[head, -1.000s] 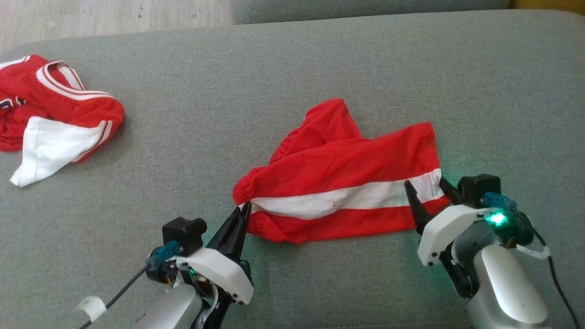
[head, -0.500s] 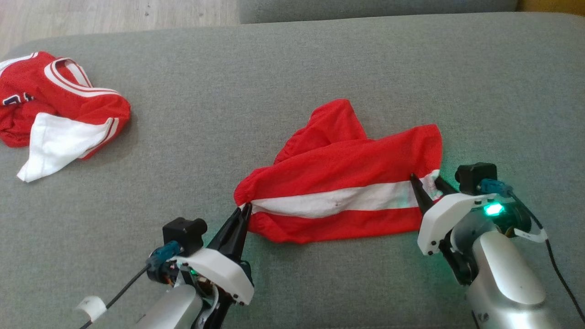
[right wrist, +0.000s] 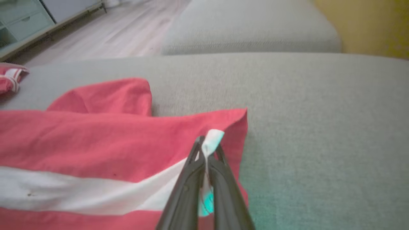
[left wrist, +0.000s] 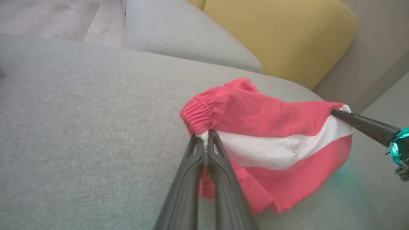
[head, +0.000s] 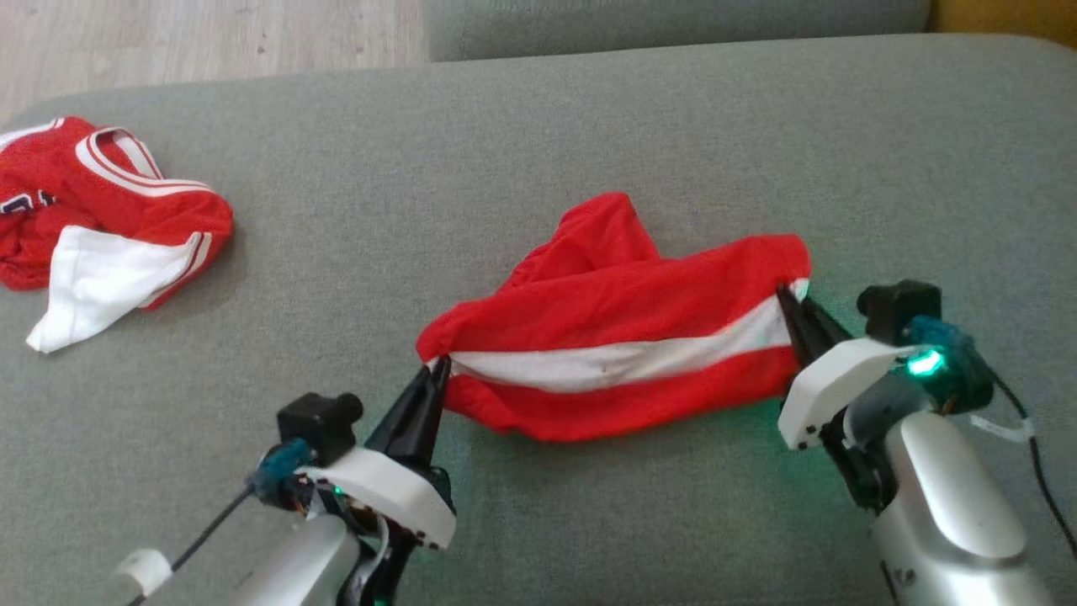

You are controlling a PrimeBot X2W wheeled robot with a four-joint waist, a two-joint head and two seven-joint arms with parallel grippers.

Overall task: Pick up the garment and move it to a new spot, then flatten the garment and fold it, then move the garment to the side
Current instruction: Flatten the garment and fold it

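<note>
Left gripper (head: pixel 437 366): fingers (left wrist: pixel 188 179) pressed together on the white stripe (head: pixel 614 364) at the elasticated waistband end of the garment (head: pixel 623 311), with cloth pinched between the tips.

Right gripper (head: pixel 791 296): fingers likewise clamped, on the opposite end of the same stripe at the hem. In the right wrist view a tuft of white cloth stood up between the tips.

Garment proper: red shorts with one white band, stretched between the two grippers. The near edge sagged onto the seat and one red leg lay folded back behind.

Location: middle of the grey sofa seat (head: pixel 538 143).

Other item: red-and-white jersey (head: pixel 109 219), crumpled at the seat's far left, well apart from the shorts.

Surroundings: yellow cushion (left wrist: pixel 287 35) behind the seat and pale wood floor (head: pixel 210 34) beyond. A green light (head: pixel 924 364) was lit on the right wrist.
</note>
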